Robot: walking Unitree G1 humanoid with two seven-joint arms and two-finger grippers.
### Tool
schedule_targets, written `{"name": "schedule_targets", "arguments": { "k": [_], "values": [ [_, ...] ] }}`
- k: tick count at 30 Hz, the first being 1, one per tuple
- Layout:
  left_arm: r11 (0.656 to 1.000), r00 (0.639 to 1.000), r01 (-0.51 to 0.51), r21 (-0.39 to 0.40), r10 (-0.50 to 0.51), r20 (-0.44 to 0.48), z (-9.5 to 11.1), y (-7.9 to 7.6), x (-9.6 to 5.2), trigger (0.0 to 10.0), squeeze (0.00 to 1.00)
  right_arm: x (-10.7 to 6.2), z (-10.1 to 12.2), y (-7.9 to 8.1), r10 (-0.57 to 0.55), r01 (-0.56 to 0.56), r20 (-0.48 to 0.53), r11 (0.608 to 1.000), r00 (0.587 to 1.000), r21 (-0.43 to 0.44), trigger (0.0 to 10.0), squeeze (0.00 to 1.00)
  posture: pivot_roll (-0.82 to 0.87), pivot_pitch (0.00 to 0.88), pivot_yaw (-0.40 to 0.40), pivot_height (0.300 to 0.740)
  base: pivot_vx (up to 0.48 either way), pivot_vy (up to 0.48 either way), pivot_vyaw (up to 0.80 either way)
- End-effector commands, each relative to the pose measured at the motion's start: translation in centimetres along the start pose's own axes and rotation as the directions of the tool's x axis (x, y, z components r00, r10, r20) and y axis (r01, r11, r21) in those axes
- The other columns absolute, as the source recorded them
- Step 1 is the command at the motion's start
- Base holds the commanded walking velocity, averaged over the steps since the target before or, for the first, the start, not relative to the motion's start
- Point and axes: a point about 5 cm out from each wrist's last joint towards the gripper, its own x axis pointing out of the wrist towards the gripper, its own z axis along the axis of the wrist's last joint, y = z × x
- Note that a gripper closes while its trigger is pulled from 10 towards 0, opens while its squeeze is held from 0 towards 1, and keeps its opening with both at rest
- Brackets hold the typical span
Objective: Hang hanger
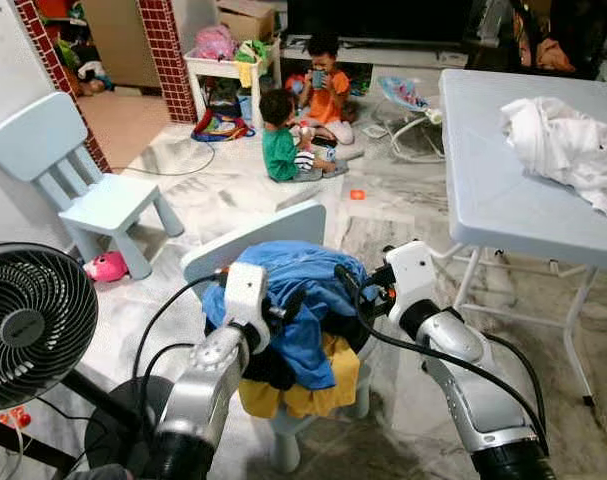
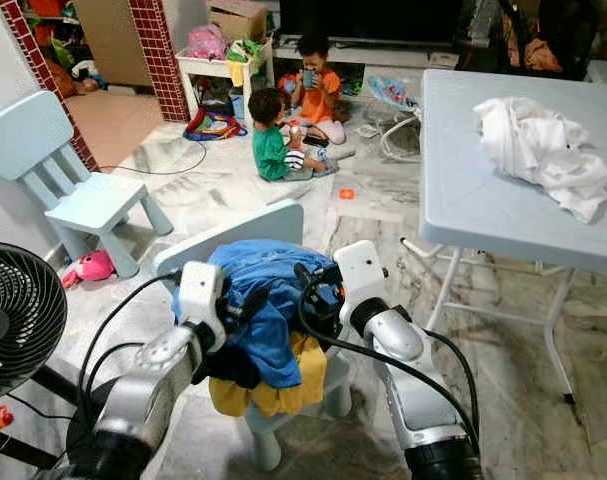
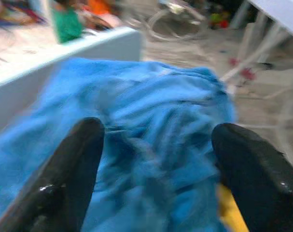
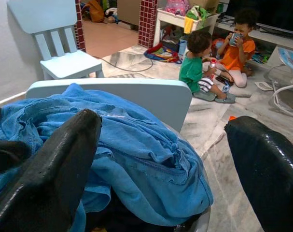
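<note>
Clothes heap on a small pale chair (image 1: 273, 228) right in front of the robot: blue garment (image 1: 308, 290) on top, yellow cloth (image 1: 313, 390) under it, something dark (image 1: 273, 368) lower left. No hanger can be made out anywhere; if there is one, it is buried in the heap or hidden. Noted as not seen.

Left gripper (image 3: 156, 169): fingers (image 3: 71, 174) spread wide, nothing between them, poised just over the near-left side of the blue garment. Wrist view is blurred.

Right gripper (image 4: 160, 179): fingers (image 4: 54, 169) also wide apart and empty, close above the near-right side of the same garment, chair back just beyond it.

Judgement: early stage, a reach toward the pile with nothing grasped yet. Next move probably calls for one gripper to close on a fold of the blue garment and lift or shift it, so that a hanger, or a place to hang, can be found. The fabric is loose and layered, so a pinch may drag the yellow cloth along too.

Surroundings: folding worktop (image 1: 503, 190) to the right, with a crumpled white cloth (image 1: 563, 150) on it. Second pale chair (image 1: 93, 190) far left; black fan (image 1: 28, 320) near left. Two children (image 1: 303, 110) sit on the floor well beyond the chair, clear of the arms.
</note>
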Motion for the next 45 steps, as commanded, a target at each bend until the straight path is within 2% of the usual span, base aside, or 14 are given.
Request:
{"name": "schedule_targets", "arguments": {
  "k": [1, 3, 6, 7, 8, 9, 14, 22, 31, 36, 37, 38, 39, 45],
  "values": [
    [0.997, 0.998, -0.049, 0.064, 0.046, 0.054, 1.1, 0.4, -0.8, 10.0, 1.0, 0.0, 0.2, 0.3, 0.011, -0.011, 0.012, 1.0, 1.0, -0.005, 10.0, 0.0, -0.1, 0.009, 0.003, 0.736, 0.0, 0.0, 0.0],
    [0.996, 0.996, -0.072, 0.047, 0.07, 0.056, 1.0, 0.6, -1.3, 10.0, 1.0, 0.1, 0.3, 0.3, 0.014, -0.014, 0.013, 1.0, 1.0, -0.005, 10.0, 0.0, -0.09, 0.012, 0.002, 0.736, 0.0, 0.0, 0.0],
    [0.991, 0.991, -0.134, -0.005, 0.134, -0.008, -0.1, 1.5, -1.8, 10.0, 1.0, 0.3, 0.4, 0.4, 0.017, -0.017, 0.015, 1.0, 1.0, -0.004, 10.0, 0.0, -0.09, 0.012, -0.002, 0.736, 0.0, 0.0, 0.0],
    [0.988, 0.988, -0.148, -0.032, 0.147, -0.037, -0.5, 1.7, -2.0, 10.0, 0.94, 0.3, 0.4, 0.4, 0.018, -0.018, 0.016, 1.0, 1.0, -0.004, 10.0, 0.0, -0.09, 0.011, -0.003, 0.736, 0.0, 0.0, 0.0],
    [0.987, 0.987, -0.155, -0.05, 0.152, -0.053, -0.7, 1.8, -2.0, 10.0, 0.94, 0.4, 0.4, 0.4, 0.018, -0.018, 0.017, 1.0, 1.0, -0.004, 10.0, 0.0, -0.09, 0.011, -0.003, 0.736, 0.0, 0.0, 0.0],
    [0.985, 0.986, -0.157, -0.068, 0.152, -0.072, -1.0, 1.9, -2.0, 10.0, 0.0, 0.4, 0.4, 0.4, 0.019, -0.019, 0.017, 1.0, 1.0, -0.005, 10.0, 0.0, -0.09, 0.01, -0.003, 0.736, 0.0, 0.0, 0.0],
    [0.976, 0.983, -0.146, -0.159, 0.125, -0.138, -1.8, 1.9, -1.2, 10.0, 0.0, 0.3, 0.4, 0.4, 0.02, -0.02, 0.017, 1.0, 1.0, -0.008, 10.0, 0.0, -0.1, 0.009, -0.003, 0.736, 0.0, 0.0, 0.0],
    [0.983, 0.984, -0.094, -0.16, 0.067, -0.166, -1.2, 1.4, 1.2, 10.0, 0.0, 0.3, 0.5, 0.3, 0.016, -0.016, 0.017, 1.0, 1.0, -0.011, 10.0, 0.0, -0.11, 0.011, 0.003, 0.736, 0.0, 0.0, 0.0],
    [0.988, 0.972, -0.007, -0.151, -0.029, -0.234, -2.0, -0.2, 2.5, 10.0, 0.0, 0.3, 0.5, 0.4, 0.015, -0.014, 0.018, 1.0, 1.0, -0.011, 10.0, 0.0, -0.12, 0.015, 0.007, 0.736, 0.0, 0.0, 0.0],
    [0.989, 0.964, 0.0, -0.146, -0.038, -0.263, -2.4, -0.1, 3.0, 9.9, 0.0, 0.3, 0.4, 0.5, 0.014, -0.014, 0.017, 1.0, 1.0, -0.009, 10.0, 0.0, -0.12, 0.016, 0.01, 0.736, 0.0, 0.0, 0.0],
    [0.989, 0.963, -0.008, -0.145, -0.031, -0.268, -2.4, 0.2, 3.2, 3.1, 0.0, 0.3, 0.4, 0.5, 0.014, -0.014, 0.016, 1.0, 1.0, -0.01, 10.0, 0.0, -0.12, 0.017, 0.011, 0.736, 0.0, 0.0, 0.0],
    [0.989, 0.963, -0.011, -0.144, -0.028, -0.269, -2.4, 0.4, 3.3, 3.1, 0.0, 0.3, 0.4, 0.5, 0.014, -0.014, 0.016, 1.0, 1.0, -0.01, 10.0, 0.0, -0.12, 0.017, 0.011, 0.736, 0.0, 0.0, 0.0],
    [0.989, 0.962, -0.017, -0.147, -0.024, -0.271, -2.3, 0.5, 3.4, 0.0, 0.0, 0.3, 0.4, 0.6, 0.014, -0.014, 0.016, 1.0, 1.0, -0.01, 10.0, 0.0, -0.12, 0.017, 0.012, 0.736, 0.0, 0.0, 0.0],
    [0.99, 0.962, -0.117, -0.08, 0.093, -0.257, -1.7, 2.8, 3.8, 0.0, 0.0, 0.2, 0.4, 0.4, 0.006, -0.006, 0.016, 1.0, 1.0, -0.01, 10.0, 0.0, -0.12, 0.018, 0.016, 0.736, 0.0, 0.0, 0.0]
  ]
}}
